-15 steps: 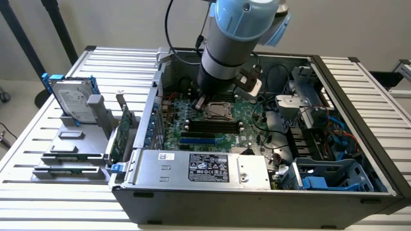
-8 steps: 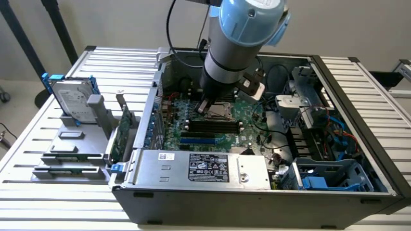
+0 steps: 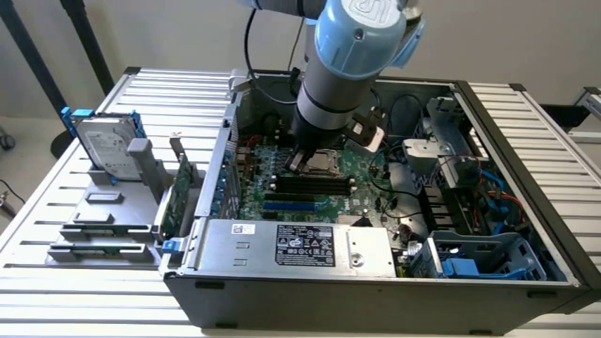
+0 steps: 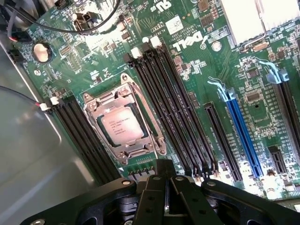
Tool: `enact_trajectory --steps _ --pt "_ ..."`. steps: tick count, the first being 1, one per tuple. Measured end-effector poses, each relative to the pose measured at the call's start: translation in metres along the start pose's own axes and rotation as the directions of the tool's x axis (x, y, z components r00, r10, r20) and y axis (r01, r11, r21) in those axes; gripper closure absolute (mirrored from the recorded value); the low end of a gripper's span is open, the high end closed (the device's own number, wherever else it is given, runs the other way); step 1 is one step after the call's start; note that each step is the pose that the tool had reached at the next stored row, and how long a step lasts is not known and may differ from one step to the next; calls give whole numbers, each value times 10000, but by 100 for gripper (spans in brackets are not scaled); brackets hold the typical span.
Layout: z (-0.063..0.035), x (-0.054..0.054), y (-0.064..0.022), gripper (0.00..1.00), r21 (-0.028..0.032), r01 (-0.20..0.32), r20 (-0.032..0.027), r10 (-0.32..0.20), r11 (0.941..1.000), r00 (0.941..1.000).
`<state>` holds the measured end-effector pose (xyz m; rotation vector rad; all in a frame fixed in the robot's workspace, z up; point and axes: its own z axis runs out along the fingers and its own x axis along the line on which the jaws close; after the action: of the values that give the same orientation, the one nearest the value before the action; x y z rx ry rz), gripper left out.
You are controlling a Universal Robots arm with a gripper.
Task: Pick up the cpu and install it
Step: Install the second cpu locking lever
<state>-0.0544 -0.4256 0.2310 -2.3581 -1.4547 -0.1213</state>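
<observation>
The cpu point(image 4: 123, 124), a small silver square chip with printed text, lies flat inside the metal socket frame point(image 4: 96, 101) on the green motherboard point(image 4: 197, 65). My gripper point(image 4: 165, 171) hangs a little above the board beside the socket, with its black fingers point(image 4: 157, 187) pressed together and nothing between them. In the exterior view the arm reaches down into the open computer case, and the gripper point(image 3: 305, 158) sits just over the socket frame point(image 3: 331, 163), apart from the chip.
Black memory slots point(image 4: 176, 108) flank the socket on both sides, with blue and black card slots point(image 4: 241, 136) beyond. The case wall point(image 3: 225, 162), power supply point(image 3: 300, 246) and drive cage point(image 3: 488, 257) ring the board. A hard drive point(image 3: 101, 144) and an upright green card point(image 3: 179, 197) stand outside.
</observation>
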Motion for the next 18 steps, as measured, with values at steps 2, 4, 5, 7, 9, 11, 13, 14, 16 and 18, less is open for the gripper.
enact_trajectory --steps 2,4,5,7,9,11,13,14,16,18 --pt "40 -9 -15 89 -28 15 -11 -15 10000 10000" --pt "83 -16 -38 89 -47 27 -11 -27 10000 10000" --pt "106 -17 -54 89 -54 32 -5 -32 10000 10000" --pt "156 -12 -90 89 -63 46 6 -46 10000 10000" --pt "208 2 -121 89 -75 59 19 -59 10000 10000" --pt "248 13 -129 89 -99 64 37 -64 9999 10000" --pt "278 13 -126 89 -132 61 90 -60 9999 9999" --pt "290 11 -122 89 -149 60 123 -58 9999 9999" --pt "306 7 -119 89 -184 54 189 -50 9998 9998" --pt "309 6 -118 89 -209 50 240 -45 9998 9997"
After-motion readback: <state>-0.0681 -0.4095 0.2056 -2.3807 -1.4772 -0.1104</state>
